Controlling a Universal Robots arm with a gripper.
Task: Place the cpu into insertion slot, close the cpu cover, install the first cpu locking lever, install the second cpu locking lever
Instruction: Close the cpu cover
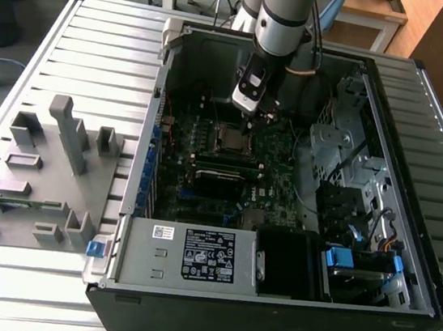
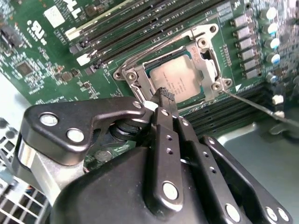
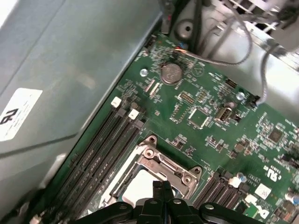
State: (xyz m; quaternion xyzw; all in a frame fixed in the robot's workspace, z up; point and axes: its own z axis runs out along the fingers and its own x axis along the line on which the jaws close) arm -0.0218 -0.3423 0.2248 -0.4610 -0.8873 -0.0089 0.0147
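Cpu (image 2: pixel 175 78) seated in socket just beyond claw (image 2: pixel 164 96) tips, under closed cpu cover (image 2: pixel 134 79) (frame flat). Claw pinched together, empty. Probably best: press squarely, gently, clear of 1 loose lever (image 2: pixel 252 105).

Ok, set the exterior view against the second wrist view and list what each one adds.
Exterior view: the open computer case, a grey fixture tray at the exterior view's left, the arm. Second wrist view: the cpu framed by the closed cpu cover, a thin lever jutting out. Both: the motherboard, the shut gripper at the socket.
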